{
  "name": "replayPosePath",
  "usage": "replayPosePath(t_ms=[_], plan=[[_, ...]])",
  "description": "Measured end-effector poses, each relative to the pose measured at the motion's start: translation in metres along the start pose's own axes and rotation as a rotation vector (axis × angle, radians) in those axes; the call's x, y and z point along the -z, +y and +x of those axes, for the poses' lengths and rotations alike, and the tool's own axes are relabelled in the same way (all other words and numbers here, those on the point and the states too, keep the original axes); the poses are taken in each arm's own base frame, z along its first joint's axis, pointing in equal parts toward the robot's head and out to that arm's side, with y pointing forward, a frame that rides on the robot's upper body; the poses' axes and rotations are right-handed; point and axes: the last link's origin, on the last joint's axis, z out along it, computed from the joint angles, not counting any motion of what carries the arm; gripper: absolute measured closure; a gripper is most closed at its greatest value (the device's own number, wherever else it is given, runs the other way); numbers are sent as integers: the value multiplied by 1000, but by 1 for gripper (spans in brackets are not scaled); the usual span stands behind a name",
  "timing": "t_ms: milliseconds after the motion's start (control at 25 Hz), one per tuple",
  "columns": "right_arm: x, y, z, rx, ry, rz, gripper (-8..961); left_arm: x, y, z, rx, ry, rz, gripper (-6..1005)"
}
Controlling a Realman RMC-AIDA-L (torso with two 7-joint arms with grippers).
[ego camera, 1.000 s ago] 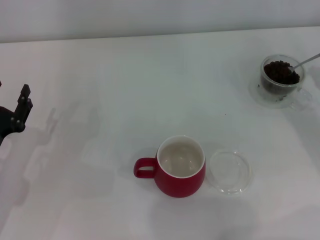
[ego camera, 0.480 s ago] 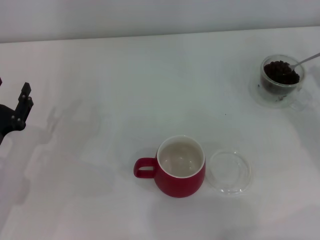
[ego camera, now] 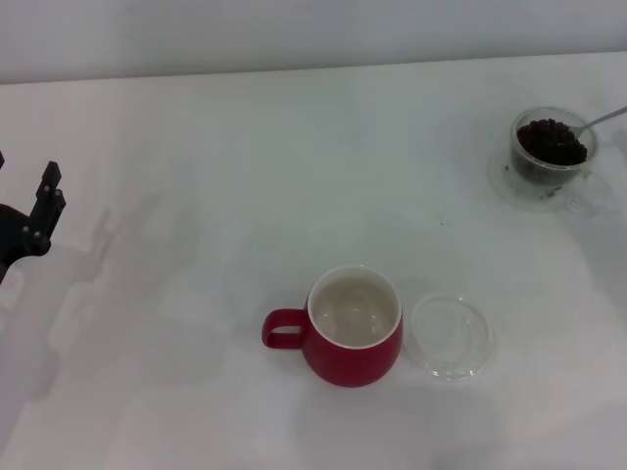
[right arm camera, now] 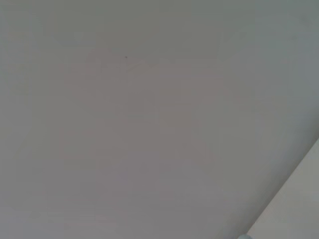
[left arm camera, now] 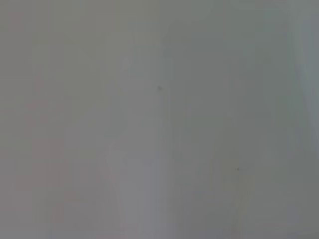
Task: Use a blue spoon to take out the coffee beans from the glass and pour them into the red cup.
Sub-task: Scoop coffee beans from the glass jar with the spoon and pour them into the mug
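Left gripper (ego camera: 39,211) sat parked at the bench's (ego camera: 196,196) left edge, partly open. Glass (ego camera: 551,157) with coffee beans (ego camera: 552,141) and blue spoon (ego camera: 598,120) was by the far right corner, red cup (ego camera: 355,338) near the front edge, open surface between.

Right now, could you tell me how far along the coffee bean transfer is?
Nothing is done yet: the red cup shows no beans inside. In hand: the blue spoon has its bowl in the coffee beans in the glass. Every scoop and pour remains. The left gripper sits at the table's left edge.
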Motion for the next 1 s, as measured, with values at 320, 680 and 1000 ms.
replayPosePath(t_ms=[320,680,1000], plan=[[1,2,0,-26,5,-15,809,0,0,-1,-1,-4,0,392],[2,2,2,-74,21,-34,809,1,0,-1,-1,-6,0,391],[3,9,7,-89,49,-78,809,0,0,-1,-2,-5,-1,392]])
